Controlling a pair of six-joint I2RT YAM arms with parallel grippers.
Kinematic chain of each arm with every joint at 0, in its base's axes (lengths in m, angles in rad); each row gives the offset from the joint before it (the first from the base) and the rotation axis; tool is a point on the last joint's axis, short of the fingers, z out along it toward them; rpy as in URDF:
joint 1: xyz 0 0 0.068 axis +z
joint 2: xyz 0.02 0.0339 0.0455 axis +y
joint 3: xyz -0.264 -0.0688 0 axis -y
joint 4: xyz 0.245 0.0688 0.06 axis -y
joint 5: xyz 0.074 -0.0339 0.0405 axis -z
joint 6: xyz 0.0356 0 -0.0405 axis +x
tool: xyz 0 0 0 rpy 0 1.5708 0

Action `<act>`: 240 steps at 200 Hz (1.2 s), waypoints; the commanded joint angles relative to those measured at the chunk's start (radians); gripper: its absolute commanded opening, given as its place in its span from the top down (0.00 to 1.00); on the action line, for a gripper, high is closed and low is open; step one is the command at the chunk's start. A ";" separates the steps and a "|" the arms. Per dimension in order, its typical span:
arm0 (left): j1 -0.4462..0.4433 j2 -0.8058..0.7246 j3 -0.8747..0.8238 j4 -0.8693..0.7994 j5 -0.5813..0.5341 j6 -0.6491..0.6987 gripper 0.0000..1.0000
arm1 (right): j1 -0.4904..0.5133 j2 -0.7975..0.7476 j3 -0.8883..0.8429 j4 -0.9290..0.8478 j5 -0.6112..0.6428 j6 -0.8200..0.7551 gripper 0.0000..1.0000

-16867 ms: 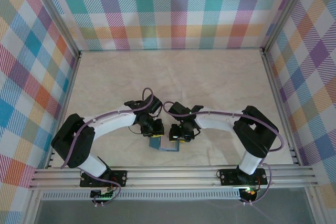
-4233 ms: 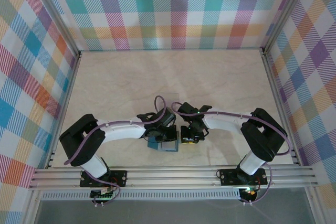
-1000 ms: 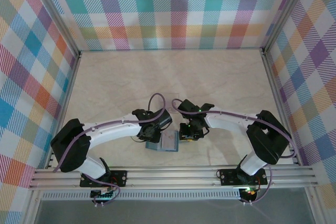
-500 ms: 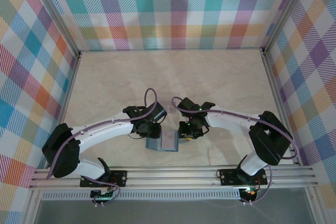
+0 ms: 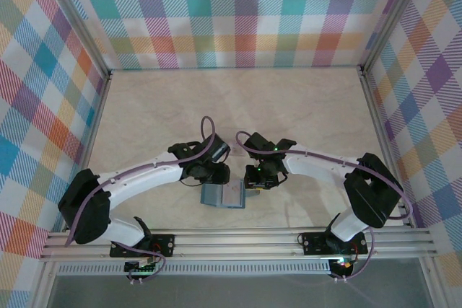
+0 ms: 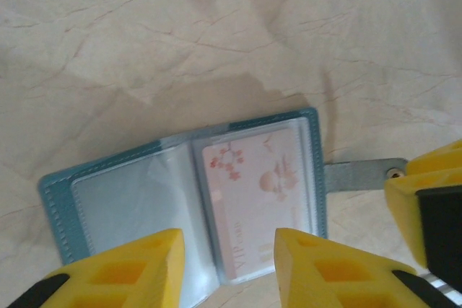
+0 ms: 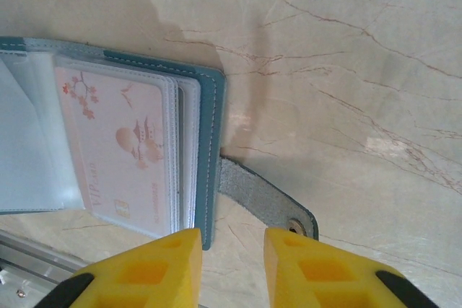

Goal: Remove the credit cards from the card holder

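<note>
The holder (image 5: 222, 195) lies open at lower centre of the top view, card (image 6: 256, 192) sleeved; left gripper (image 6: 228, 254) and right gripper (image 7: 232, 250) hover parted, empty, and one must next pinch the card's edge.

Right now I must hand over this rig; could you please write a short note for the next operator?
Left gripper: open, empty, above the open card holder.
Right gripper: open, empty, over the holder's edge beside the clasp tab.
Done: the holder lies opened flat on the table.
Left: the VIP card sits in its clear sleeve, not yet out. Pull it out, then check the sleeves stacked behind it.
</note>
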 commanded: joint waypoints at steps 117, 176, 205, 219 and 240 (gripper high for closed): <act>0.048 0.135 -0.028 0.144 0.143 -0.017 0.81 | 0.006 0.013 -0.019 0.118 -0.092 0.079 0.73; 0.062 0.122 -0.094 0.160 0.141 -0.022 0.81 | 0.005 0.064 -0.039 0.195 -0.144 0.110 0.72; 0.098 0.113 -0.147 0.223 0.207 -0.028 0.81 | 0.007 0.080 -0.048 0.230 -0.172 0.128 0.71; 0.109 0.113 -0.163 0.238 0.224 -0.032 0.81 | 0.007 0.091 -0.050 0.242 -0.177 0.138 0.71; 0.119 0.113 -0.193 0.275 0.256 -0.042 0.81 | 0.007 0.110 -0.047 0.247 -0.183 0.144 0.72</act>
